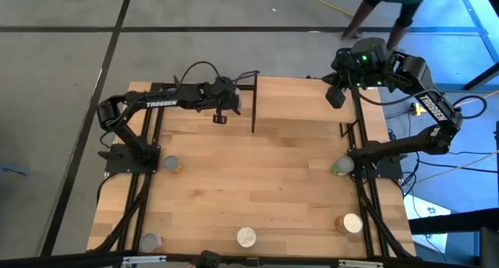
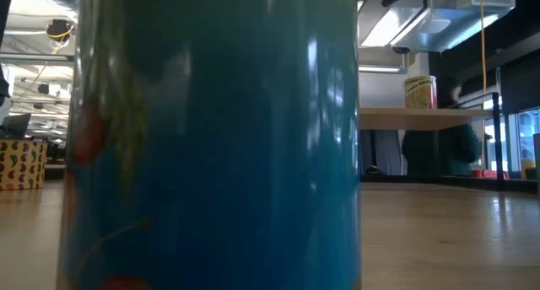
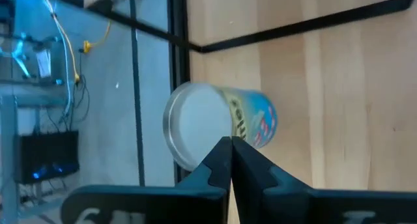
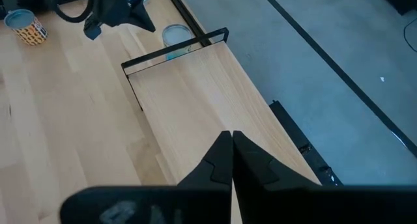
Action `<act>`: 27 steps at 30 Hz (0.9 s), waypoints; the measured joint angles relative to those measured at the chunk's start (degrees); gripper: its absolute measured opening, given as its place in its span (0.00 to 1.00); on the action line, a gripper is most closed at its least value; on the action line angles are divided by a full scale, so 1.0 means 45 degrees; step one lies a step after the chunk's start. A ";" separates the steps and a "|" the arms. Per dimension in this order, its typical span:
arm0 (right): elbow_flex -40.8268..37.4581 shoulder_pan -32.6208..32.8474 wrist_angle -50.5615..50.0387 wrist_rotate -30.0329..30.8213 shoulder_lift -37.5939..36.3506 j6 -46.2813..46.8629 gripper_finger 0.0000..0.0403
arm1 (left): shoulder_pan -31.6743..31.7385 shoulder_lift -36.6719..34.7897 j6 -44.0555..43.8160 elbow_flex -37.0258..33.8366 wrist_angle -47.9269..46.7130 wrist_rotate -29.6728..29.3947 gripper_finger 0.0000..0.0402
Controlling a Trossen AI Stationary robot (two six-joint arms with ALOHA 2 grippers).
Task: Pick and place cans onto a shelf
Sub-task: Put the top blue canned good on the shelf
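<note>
Left end effector (image 3: 230,160) — fingers closed, empty — hovers just beside a can on the table (right's closed too).

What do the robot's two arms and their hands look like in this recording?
Both are dark, jointed arms. The left arm carries white TROSSEN lettering and a looping black cable. The right arm has a yellow label and a green light at its wrist. Each hand, left hand and right hand, ends in two dark angular fingers with stepped inner edges.

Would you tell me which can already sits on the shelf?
The yellow-and-red-labelled can, toward the shelf's right end; the others stand on the table.
</note>
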 joint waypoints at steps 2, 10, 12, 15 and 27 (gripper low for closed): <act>0.0000 -0.0005 0.0000 -0.0005 0.0000 -0.0005 0.01 | 0.0068 0.0000 -0.0280 0.0000 -0.0101 0.0027 0.03; 0.0000 0.0000 0.0005 -0.0005 0.0000 0.0000 0.01 | 0.0161 0.0000 -0.0954 0.0000 -0.0091 0.0060 0.08; 0.0000 -0.0005 0.0005 -0.0005 0.0000 0.0004 0.01 | 0.0160 0.0000 -0.0954 0.0000 -0.0090 0.0072 0.09; 0.0000 -0.0003 0.0005 -0.0010 0.0000 0.0000 0.01 | 0.0185 0.0000 -0.0870 0.0000 -0.0084 0.0152 0.09; 0.0000 -0.0005 0.0005 -0.0010 0.0000 0.0005 0.01 | 0.0715 0.0385 0.0576 0.0000 -0.0019 0.1613 0.08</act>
